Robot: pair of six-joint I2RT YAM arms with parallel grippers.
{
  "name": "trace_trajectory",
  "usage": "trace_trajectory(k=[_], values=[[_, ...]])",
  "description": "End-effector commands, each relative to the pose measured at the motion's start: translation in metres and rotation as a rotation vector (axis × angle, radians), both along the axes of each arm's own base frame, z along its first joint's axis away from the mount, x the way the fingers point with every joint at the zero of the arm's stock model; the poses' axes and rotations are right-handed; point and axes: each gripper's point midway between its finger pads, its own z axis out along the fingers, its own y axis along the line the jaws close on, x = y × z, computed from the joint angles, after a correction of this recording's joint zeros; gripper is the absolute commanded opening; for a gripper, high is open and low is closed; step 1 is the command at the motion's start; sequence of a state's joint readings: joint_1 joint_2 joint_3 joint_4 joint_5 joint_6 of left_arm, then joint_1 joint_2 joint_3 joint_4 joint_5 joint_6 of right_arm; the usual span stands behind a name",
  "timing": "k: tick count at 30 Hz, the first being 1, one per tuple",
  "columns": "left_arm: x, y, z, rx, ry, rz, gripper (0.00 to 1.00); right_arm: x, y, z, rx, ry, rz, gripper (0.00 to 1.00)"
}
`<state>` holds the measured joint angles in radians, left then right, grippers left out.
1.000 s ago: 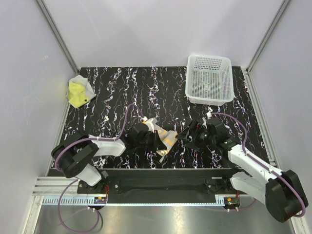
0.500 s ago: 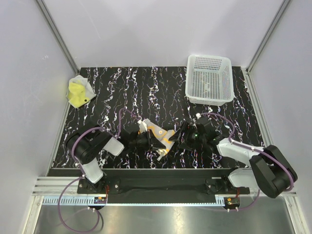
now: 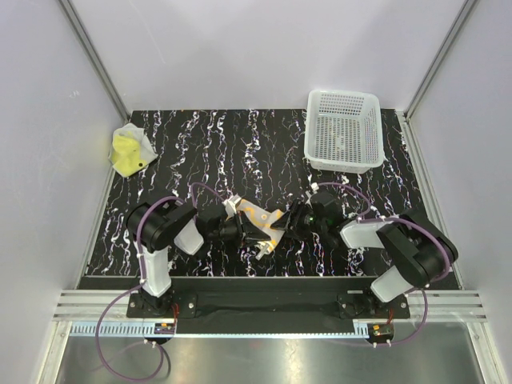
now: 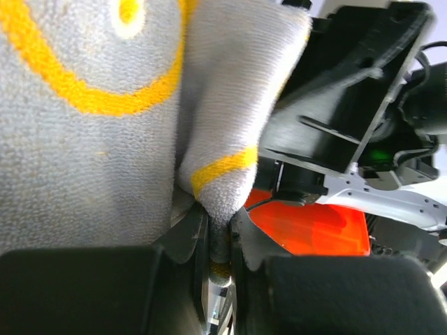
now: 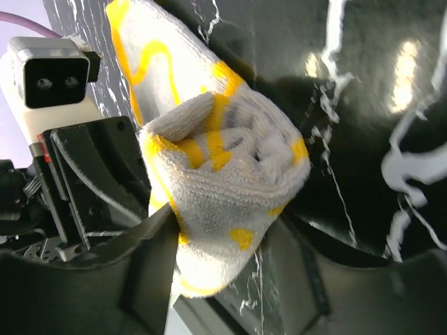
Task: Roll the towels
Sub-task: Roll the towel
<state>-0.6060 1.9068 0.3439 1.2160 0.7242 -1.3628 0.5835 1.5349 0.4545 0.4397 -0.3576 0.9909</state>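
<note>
Judged risks: half-rolled yellow-and-white squiggle-patterned terry towel point(image 5: 223, 160) may unwind if right gripper point(image 5: 227, 244) bites outer layer only. Pinched edge may slip from left gripper point(image 4: 220, 234) if arms pull apart.

Pose: both arms low, reaching inward, wrists facing each other across towel at front centre of black marbled table point(image 3: 200, 152). Left gripper clamped tight on fold of towel edge. Right gripper's jaws flank rolled end; whether they press it, cannot tell.

Second towel, crumpled yellow cloth point(image 3: 126, 152), sits in far-left corner, well apart, unrolled.
</note>
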Motion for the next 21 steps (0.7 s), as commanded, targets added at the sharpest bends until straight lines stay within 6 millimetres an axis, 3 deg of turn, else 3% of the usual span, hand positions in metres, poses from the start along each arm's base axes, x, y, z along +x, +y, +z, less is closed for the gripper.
trace_trajectory(k=[1,6,9,10,11,12,14,16,21], values=[[-0.002,-0.001,0.018,-0.072,-0.057,-0.030,0.00,0.016,0.021,0.017,0.064,-0.095,0.016,0.56],[-0.001,0.000,0.016,-0.064,-0.063,-0.032,0.05,0.011,0.033,0.022,0.093,-0.110,0.057,0.38],[-0.001,0.004,0.007,-0.004,-0.065,-0.022,0.22,0.007,0.033,0.026,0.089,-0.107,0.059,0.36],[-0.001,0.006,0.004,0.024,-0.099,-0.025,0.33,0.004,0.030,0.024,0.069,-0.088,0.057,0.35],[-0.001,0.010,-0.008,0.088,-0.063,-0.011,0.37,0.005,0.029,0.030,0.063,-0.103,0.053,0.34],[0.002,0.011,0.000,0.103,-0.099,-0.005,0.41,0.004,0.026,0.031,0.051,-0.105,0.052,0.33],[0.014,0.015,-0.004,0.199,-0.179,0.015,0.47,0.002,0.020,0.033,0.012,-0.102,0.046,0.33],[0.013,0.027,-0.009,0.316,-0.190,0.007,0.50,0.000,0.016,0.034,-0.013,-0.097,0.045,0.33],[0.031,0.040,0.005,0.478,-0.265,0.053,0.56,-0.005,0.012,0.034,-0.049,-0.073,0.061,0.36]])
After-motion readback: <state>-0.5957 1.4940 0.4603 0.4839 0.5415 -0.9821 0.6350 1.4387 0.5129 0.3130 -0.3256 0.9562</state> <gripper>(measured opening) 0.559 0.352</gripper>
